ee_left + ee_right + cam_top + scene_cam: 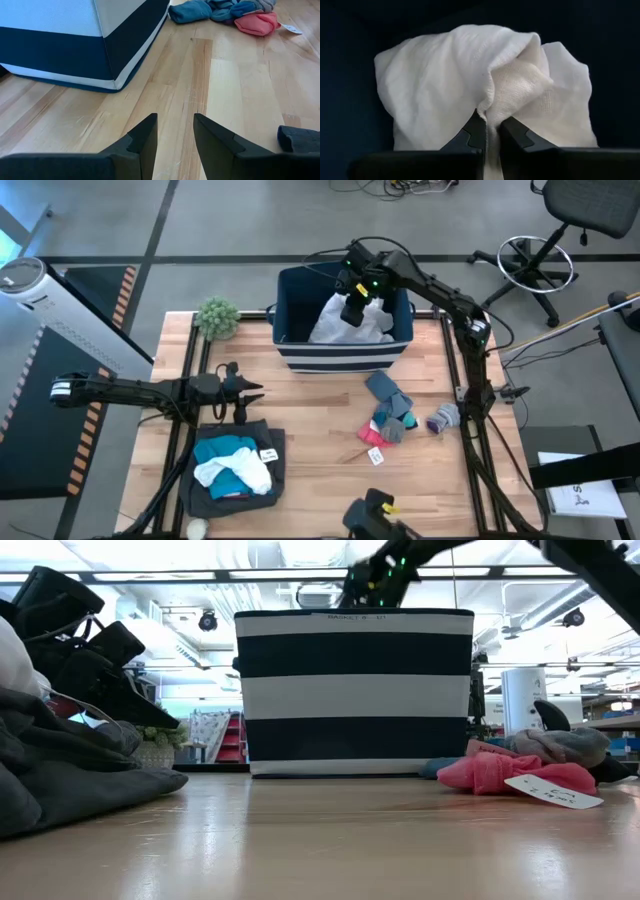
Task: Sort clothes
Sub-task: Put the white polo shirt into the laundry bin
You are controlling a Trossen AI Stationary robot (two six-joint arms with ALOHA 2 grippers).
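A large white garment lies in the navy striped bin at the table's far edge. My right gripper is over the bin, shut on this garment. My left gripper is open and empty above bare table at the left. A dark grey garment near the front left carries teal, white and maroon pieces. Small socks, teal, grey and pink, lie in a cluster at the right. My right gripper pinches a bunched fold of the white garment between its two fingers, coming from above and pointing down into the bin. The cloth spreads out beyond the fingertips and rests inside the bin.
A small green plant stands at the far left corner. A purple-grey sock lies by the right arm's frame. A white tag lies near the pink sock. Bare wood lies between the bin and the grey pile.
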